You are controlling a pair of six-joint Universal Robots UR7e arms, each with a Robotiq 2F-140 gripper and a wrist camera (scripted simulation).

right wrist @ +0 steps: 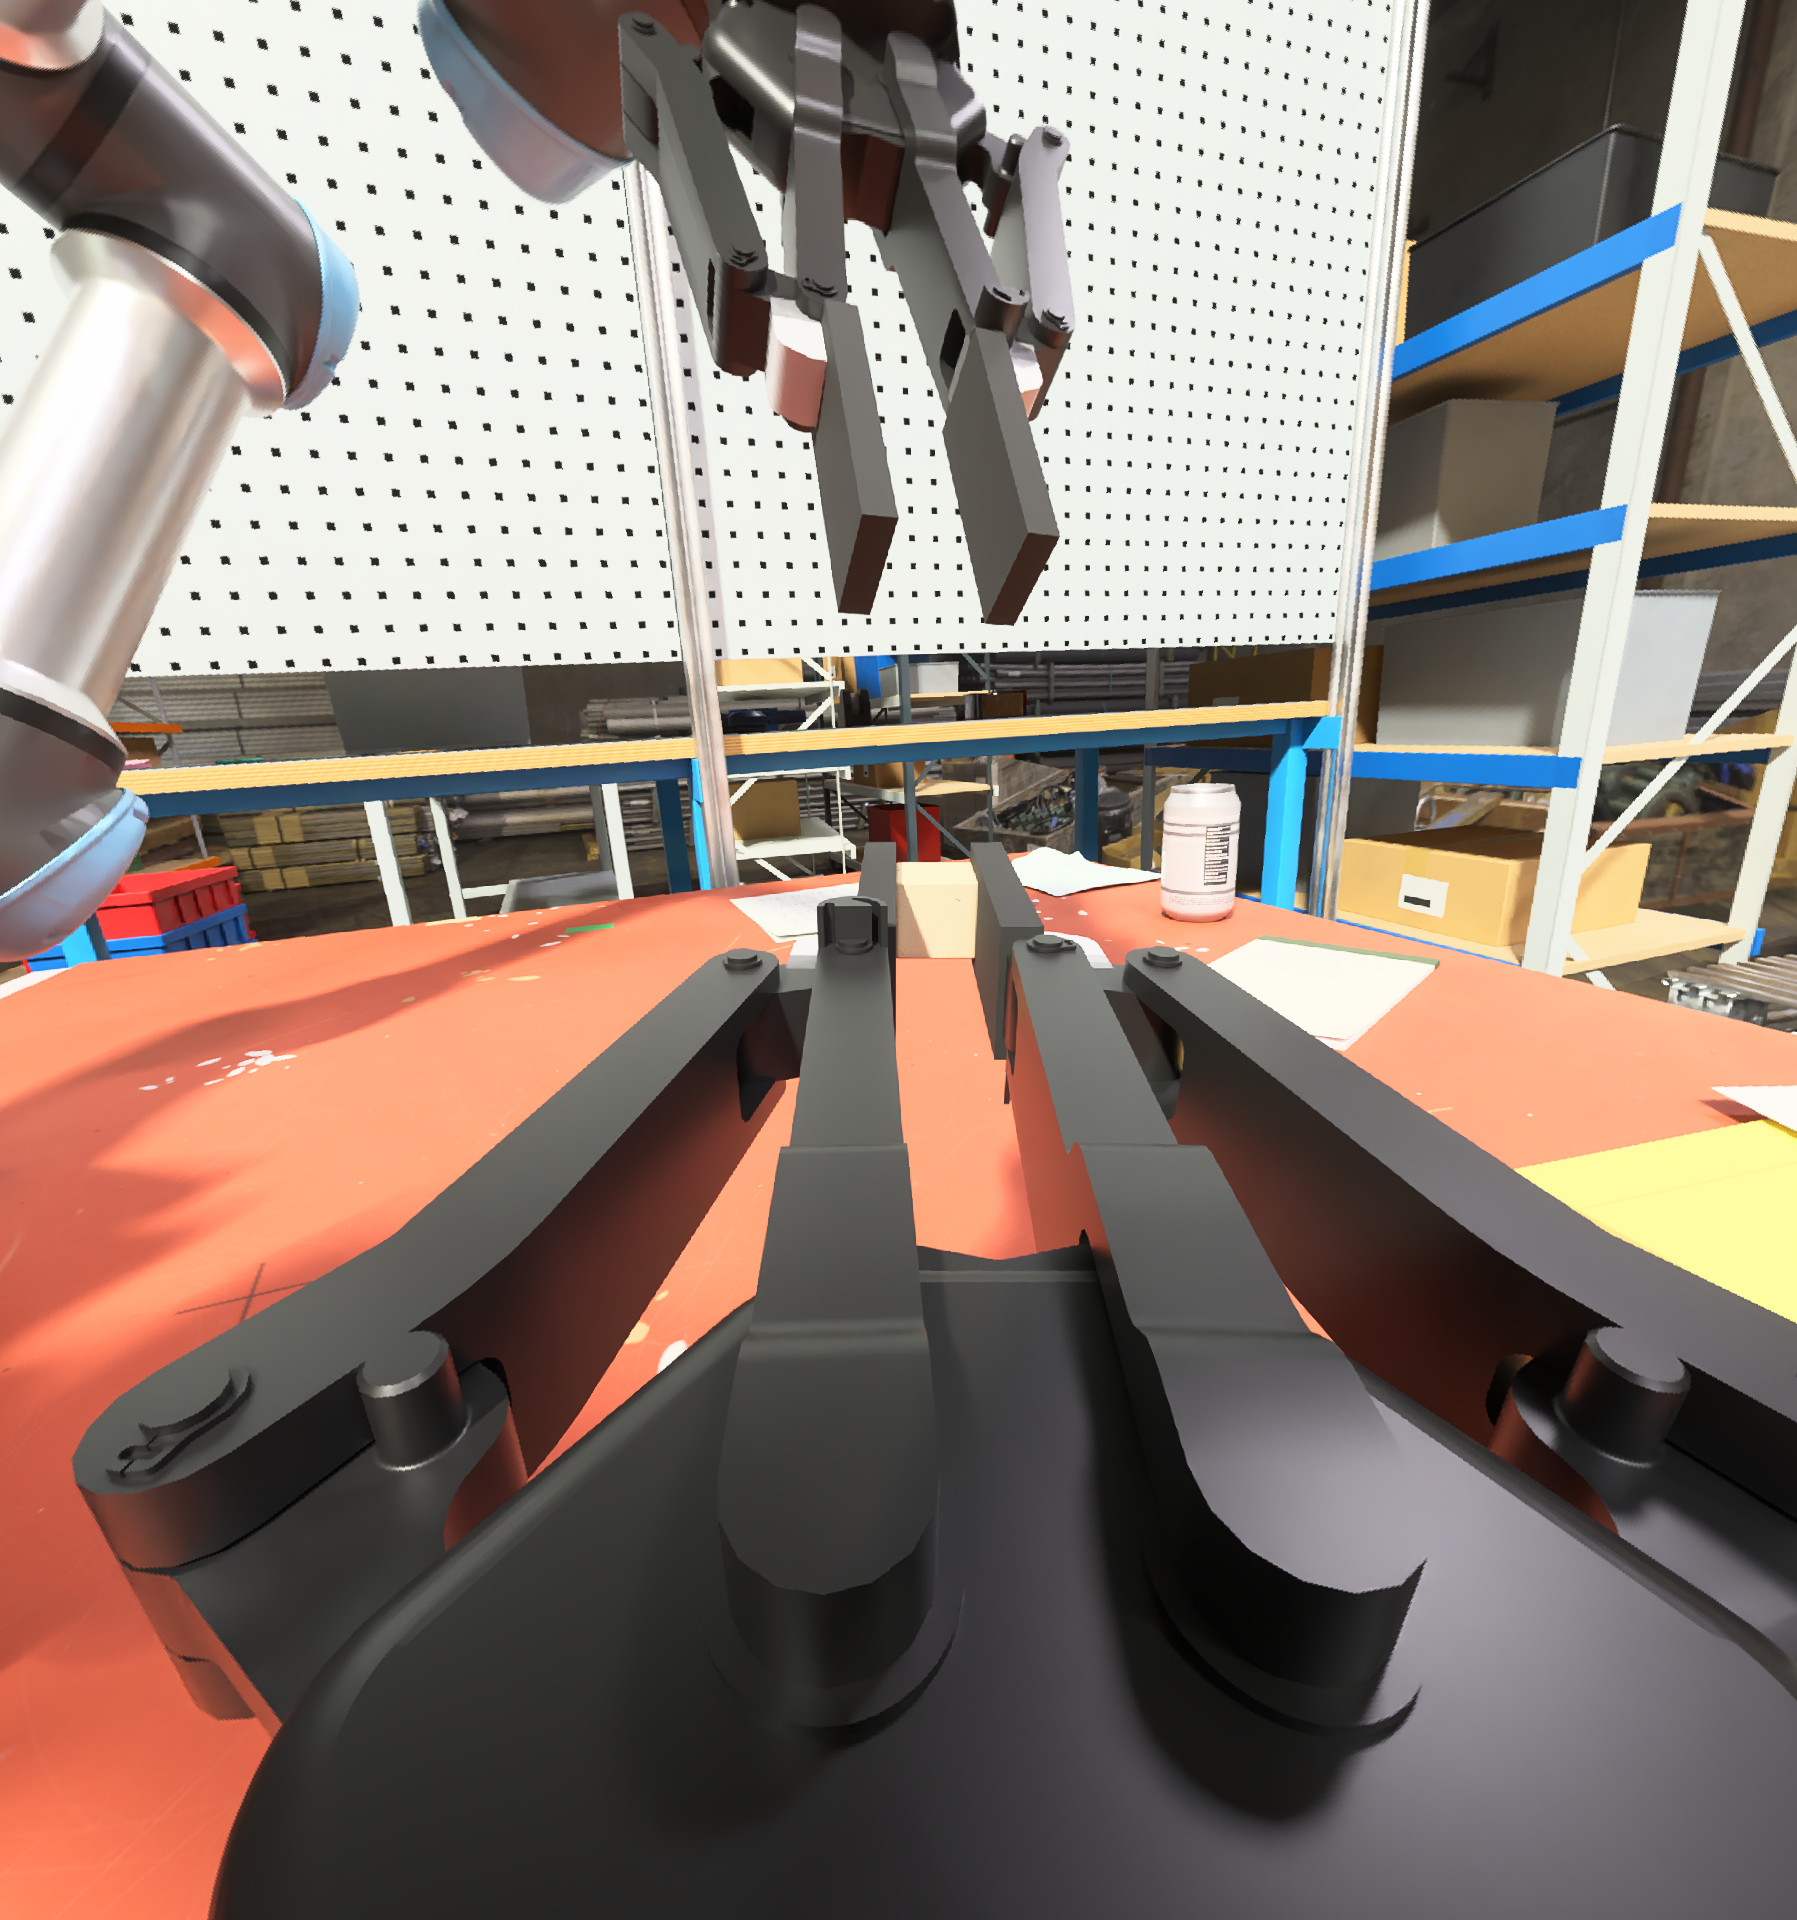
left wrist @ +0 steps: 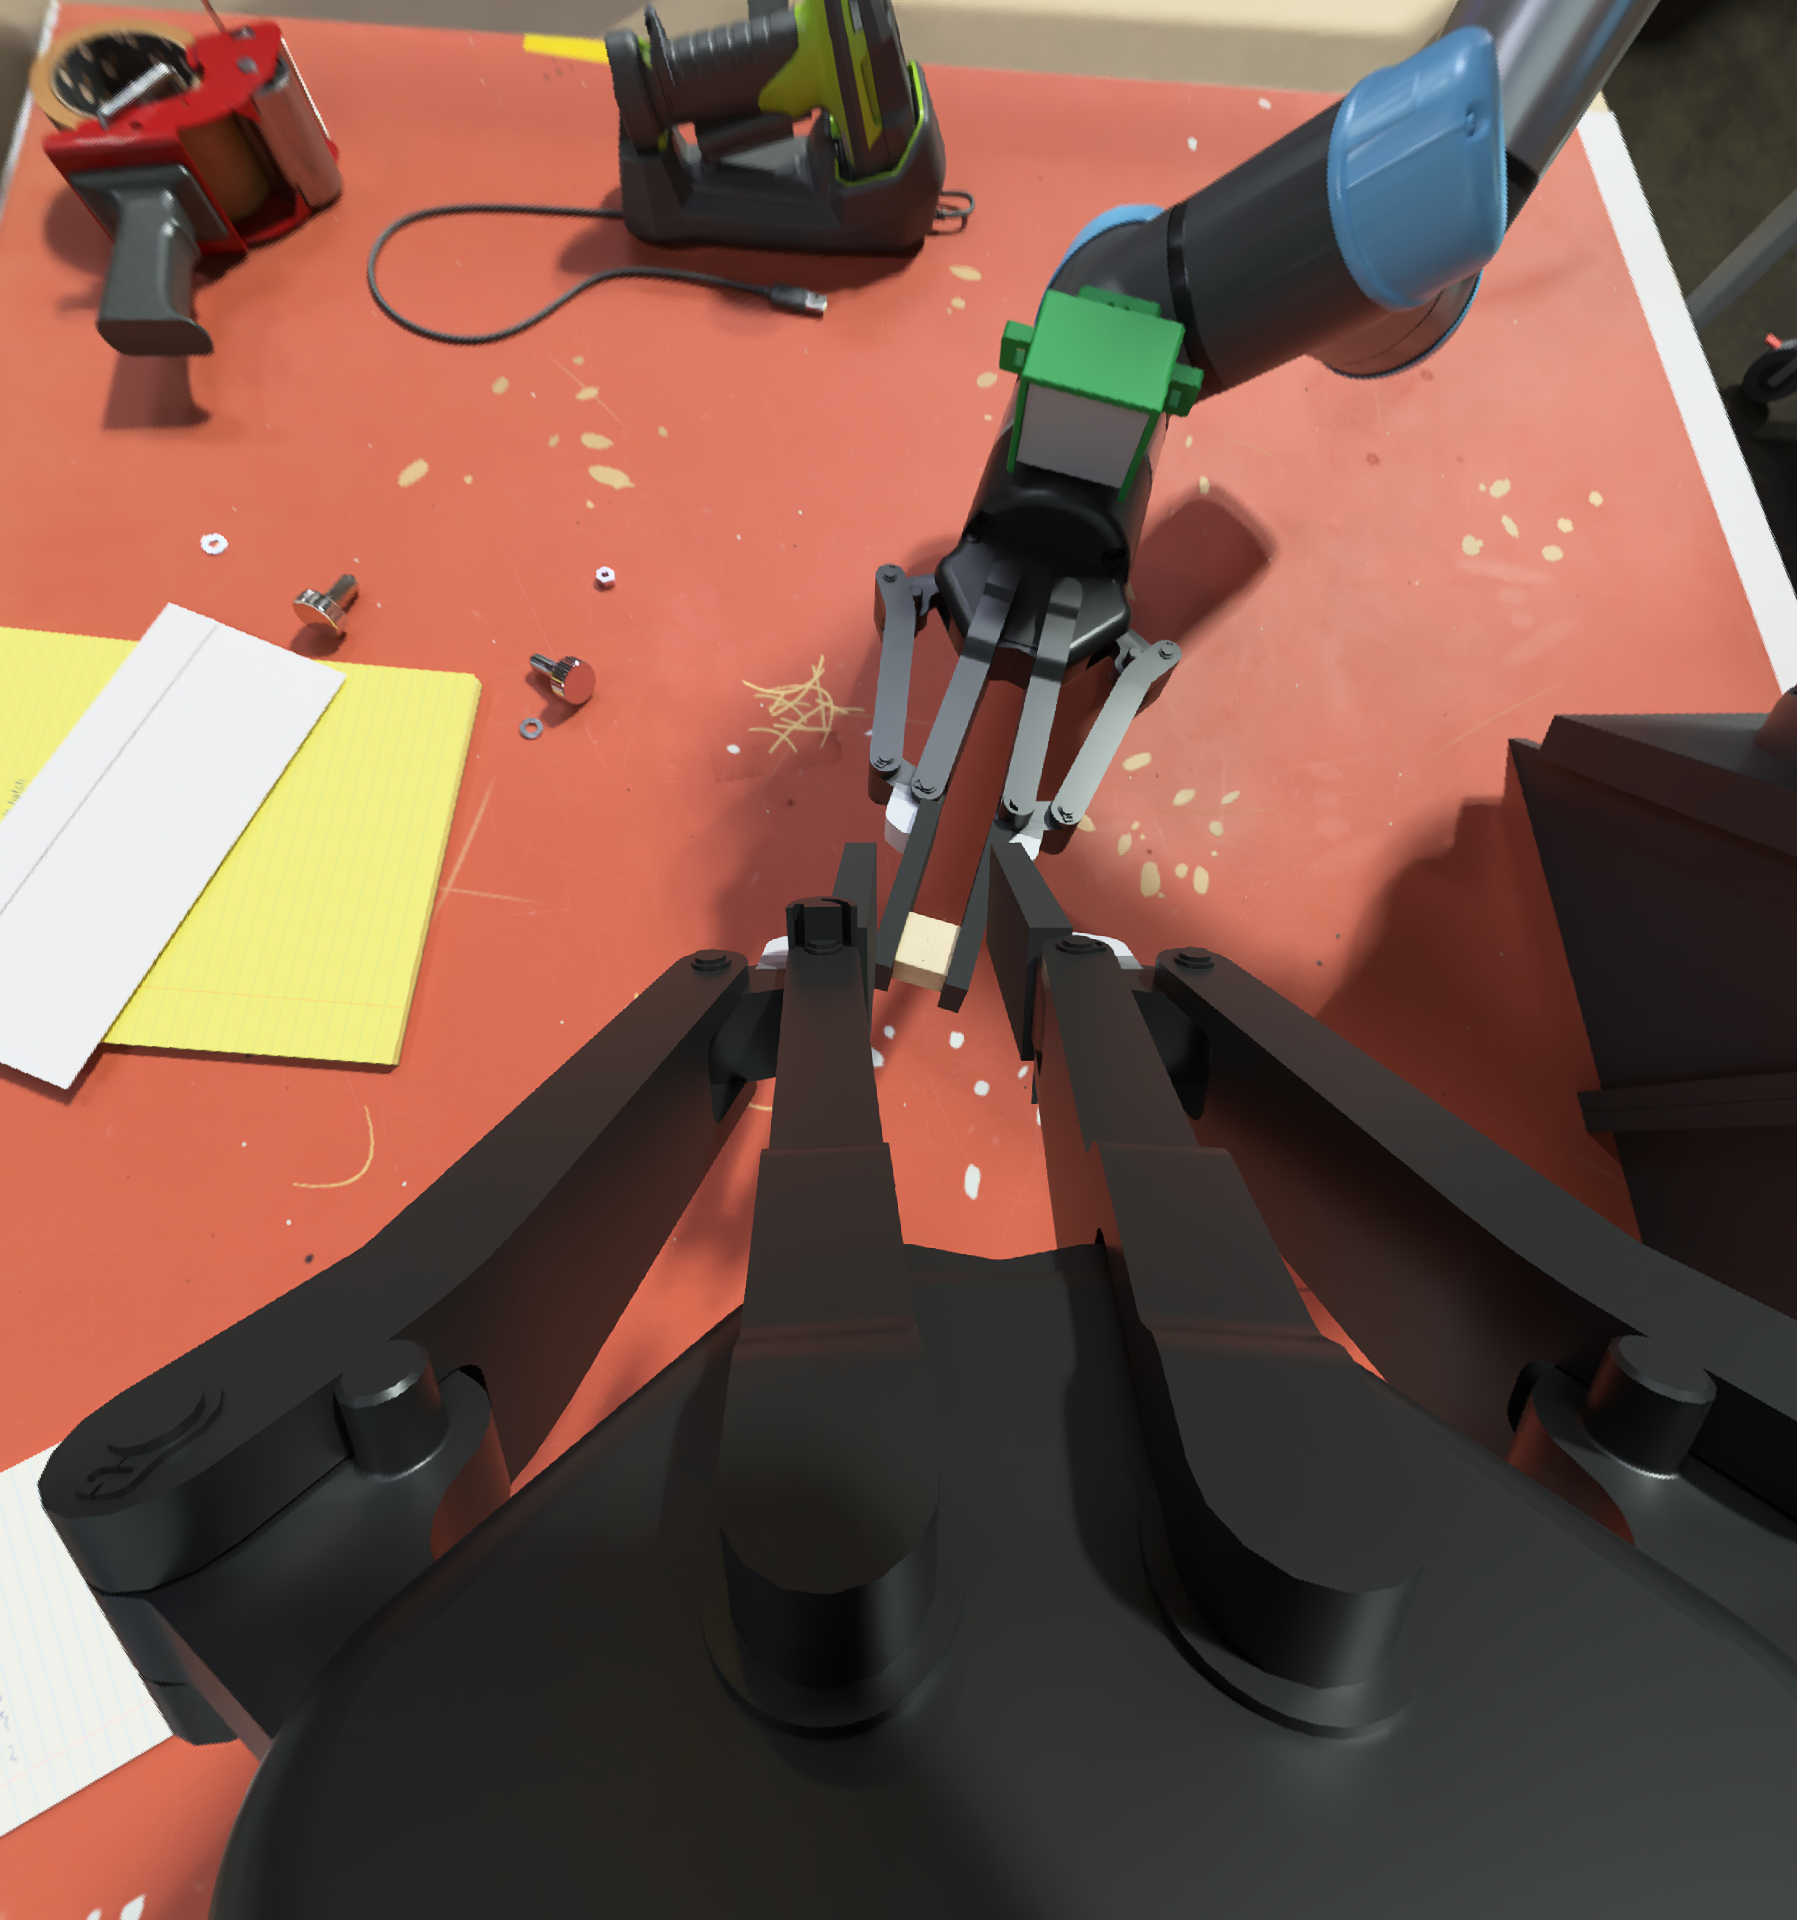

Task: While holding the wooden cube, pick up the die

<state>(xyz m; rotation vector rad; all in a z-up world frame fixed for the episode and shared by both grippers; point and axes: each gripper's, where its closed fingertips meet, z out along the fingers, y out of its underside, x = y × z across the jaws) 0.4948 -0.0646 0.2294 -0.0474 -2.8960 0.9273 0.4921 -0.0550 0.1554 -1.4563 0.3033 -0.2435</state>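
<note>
The wooden cube (left wrist: 925, 948) is a small pale block clamped between the fingers of my right gripper (left wrist: 922, 985), low over the red table (left wrist: 665, 499). In the right wrist view the cube (right wrist: 933, 914) sits between that gripper's (right wrist: 935, 871) fingertips. My left gripper (left wrist: 933, 862) hovers above and just in front of the cube, its fingers a narrow gap apart with nothing between them. From the right wrist view the left gripper (right wrist: 932, 608) hangs overhead, empty. No die shows in either view.
A red tape dispenser (left wrist: 187, 156), a scanner in its cradle (left wrist: 780, 135) with a cable (left wrist: 561, 291), a yellow pad (left wrist: 333, 862) under white paper (left wrist: 115, 831) and two bolts (left wrist: 328, 603) lie left and behind. A dark box (left wrist: 1704, 935) stands right. A can (right wrist: 1198, 852) stands near the table edge.
</note>
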